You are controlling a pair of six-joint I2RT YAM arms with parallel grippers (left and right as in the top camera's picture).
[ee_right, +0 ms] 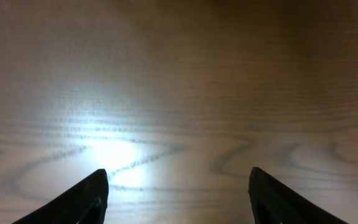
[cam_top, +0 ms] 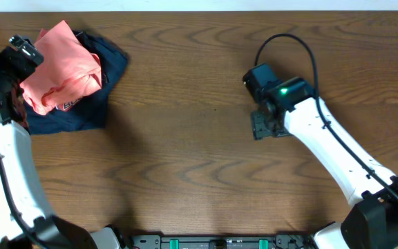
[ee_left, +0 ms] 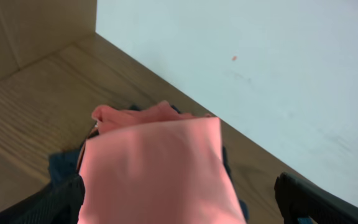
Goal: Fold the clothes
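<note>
The clothes, a salmon-pink T-shirt (cam_top: pixel 61 66), lie bunched and folded on a dark navy garment at the table's far left back corner. A bit of lettering shows at the shirt's lower edge. My left gripper (cam_top: pixel 27 55) sits at the shirt's left side. In the left wrist view the pink shirt (ee_left: pixel 157 168) lies between the wide-apart fingers of that gripper (ee_left: pixel 182 202), which is open and grips nothing. My right gripper (cam_top: pixel 262 126) hangs over bare wood right of centre. It is open (ee_right: pixel 179 193), with only table between its fingers.
The dark navy garment (cam_top: pixel 99 86) spreads out under and to the right of the pink shirt. A white wall (ee_left: pixel 260 68) rises just behind the table's back edge. The right arm's black cable (cam_top: pixel 289 40) loops above its wrist.
</note>
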